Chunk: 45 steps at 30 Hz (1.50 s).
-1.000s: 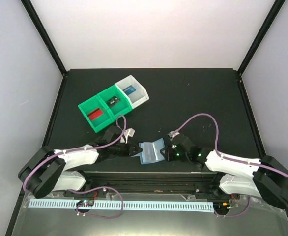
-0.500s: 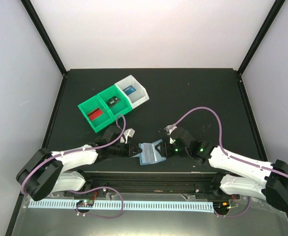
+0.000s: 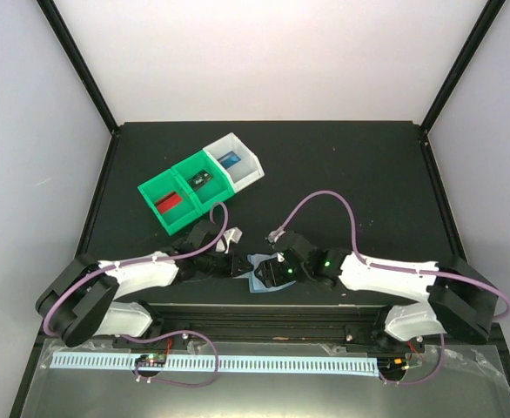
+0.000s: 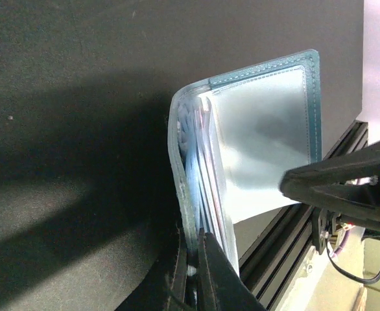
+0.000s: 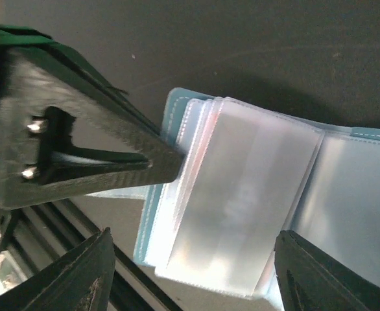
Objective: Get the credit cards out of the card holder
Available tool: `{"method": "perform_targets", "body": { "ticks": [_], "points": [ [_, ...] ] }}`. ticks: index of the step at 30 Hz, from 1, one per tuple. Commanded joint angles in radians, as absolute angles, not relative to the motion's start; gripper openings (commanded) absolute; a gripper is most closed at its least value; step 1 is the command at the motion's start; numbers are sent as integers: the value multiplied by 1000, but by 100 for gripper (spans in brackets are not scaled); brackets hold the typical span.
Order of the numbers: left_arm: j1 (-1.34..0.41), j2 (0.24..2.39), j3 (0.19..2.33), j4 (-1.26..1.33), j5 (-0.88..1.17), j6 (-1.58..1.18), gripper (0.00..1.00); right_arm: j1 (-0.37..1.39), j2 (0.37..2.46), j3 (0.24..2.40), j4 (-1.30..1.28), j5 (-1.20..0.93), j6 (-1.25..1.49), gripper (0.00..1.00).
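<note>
Left gripper [image 4: 191, 251]: clamped on card holder [image 4: 261, 129] edge, steadying it | Right gripper [image 5: 193, 259]: released, spread above it, likely to reach in

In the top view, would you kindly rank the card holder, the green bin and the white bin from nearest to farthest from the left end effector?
1. card holder: gripped by the left end effector, near the table's front edge.
2. green bin: behind it, towards the left.
3. white bin: farther back, joined to the green bin's right end.
</note>
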State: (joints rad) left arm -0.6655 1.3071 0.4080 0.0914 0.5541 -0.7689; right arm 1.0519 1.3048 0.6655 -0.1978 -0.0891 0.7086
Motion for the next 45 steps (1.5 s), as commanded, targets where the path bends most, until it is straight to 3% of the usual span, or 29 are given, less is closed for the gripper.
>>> {"method": "perform_targets", "body": {
  "ticks": [1, 11, 22, 29, 39, 45],
  "points": [
    [-677, 1318, 448, 73, 563, -745, 2, 1058, 1364, 684, -141, -86, 700, 69],
    [-678, 1314, 452, 54, 558, -732, 2, 1058, 1449, 664, -108, -60, 705, 67],
    [-679, 1308, 453, 34, 552, -719, 1, 1058, 1438, 631, -145, 41, 701, 50],
    [-679, 1314, 460, 30, 551, -717, 2, 1058, 1429, 629, -185, 86, 702, 48],
    [-680, 1315, 465, 18, 544, -709, 2, 1059, 1319, 642, -377, 260, 715, 45],
    [-681, 1320, 472, 17, 542, -709, 1, 1058, 1239, 661, -397, 238, 708, 41]
  ]
}}
